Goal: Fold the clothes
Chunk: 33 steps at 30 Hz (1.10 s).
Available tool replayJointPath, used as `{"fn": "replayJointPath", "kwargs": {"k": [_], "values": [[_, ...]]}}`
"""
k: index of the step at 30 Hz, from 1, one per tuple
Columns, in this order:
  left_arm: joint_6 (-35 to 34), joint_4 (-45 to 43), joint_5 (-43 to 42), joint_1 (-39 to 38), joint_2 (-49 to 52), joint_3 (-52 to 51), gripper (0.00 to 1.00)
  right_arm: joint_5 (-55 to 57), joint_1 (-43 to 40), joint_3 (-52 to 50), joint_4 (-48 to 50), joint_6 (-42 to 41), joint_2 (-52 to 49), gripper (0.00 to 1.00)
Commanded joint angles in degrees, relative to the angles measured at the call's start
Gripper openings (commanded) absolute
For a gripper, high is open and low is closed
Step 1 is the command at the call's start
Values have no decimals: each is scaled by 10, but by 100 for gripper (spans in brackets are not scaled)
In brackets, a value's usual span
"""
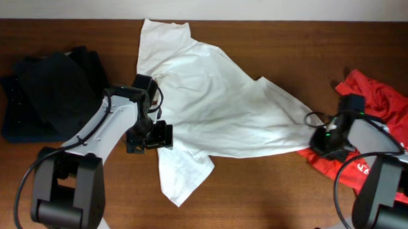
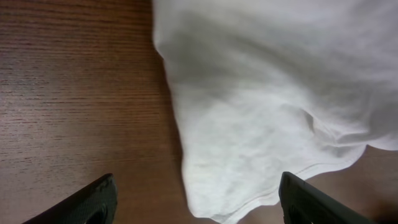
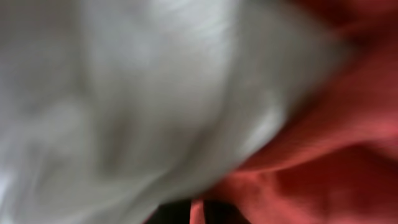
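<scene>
Black clothes (image 1: pixel 50 94) are lying in a heap at the far left of the wooden table (image 1: pixel 269 193), well apart from the other garments. Just to their right, the left gripper (image 1: pixel 163 135) is hovering at the left edge of the white shirt (image 1: pixel 211 108), near where the lower flap is hanging down toward the front of the table.

The overhead view is not showing how its jaws are standing. The left wrist view is settling that: the two dark fingers (image 2: pixel 87 202) are sitting wide apart at the bottom corners, holding nothing. The shirt's rounded hem (image 2: pixel 261 124) is lying on the bare wood (image 2: pixel 74 93) between and ahead of them.

The white shirt is spreading crumpled across the middle of the table. One corner is reaching up to the back edge, and its right side is narrowing to a point.

That point is running to the right gripper (image 1: pixel 321 139), which is sitting where the shirt is meeting the red garment (image 1: pixel 383 115) at the far right. The right wrist view is badly blurred. It is showing white cloth (image 3: pixel 124 99) filling the left and red cloth (image 3: pixel 323 162) pressing in from the right, the two touching. The fingertips are showing close together at the bottom there, but I cannot tell whether this gripper is clamping the shirt, though the drawn-out corner is perhaps hinting at a hold.
</scene>
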<state>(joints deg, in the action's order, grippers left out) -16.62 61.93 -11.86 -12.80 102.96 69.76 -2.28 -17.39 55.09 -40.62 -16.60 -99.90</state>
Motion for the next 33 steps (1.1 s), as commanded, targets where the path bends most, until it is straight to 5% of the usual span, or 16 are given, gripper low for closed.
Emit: {"fn": "replayJointPath", "kwargs": {"k": [1,5,8,12,15,18,20,33], "values": [[9,1,-7,-3,-11,3,83,90,-84,22,16,-48,-13,13],[9,1,-7,-3,-11,3,83,90,-174,85,14,-67,-13,13],[9,1,-7,-3,-11,3,83,88,-217,132,-3,-78,-13,22],[9,1,-9,-3,-11,3,83,-70,-225,176,-36,-41,-13,30],[9,1,-9,-3,-11,3,83,-221,-199,191,-110,36,-13,40],[9,0,-9,-3,-11,3,86,-235,-158,188,-176,82,-13,52],[9,-2,-9,-3,-11,3,87,-214,-126,175,-179,82,-13,70],[9,-6,-9,-3,-11,3,87,-141,-77,12,10,10,-17,55]]}}
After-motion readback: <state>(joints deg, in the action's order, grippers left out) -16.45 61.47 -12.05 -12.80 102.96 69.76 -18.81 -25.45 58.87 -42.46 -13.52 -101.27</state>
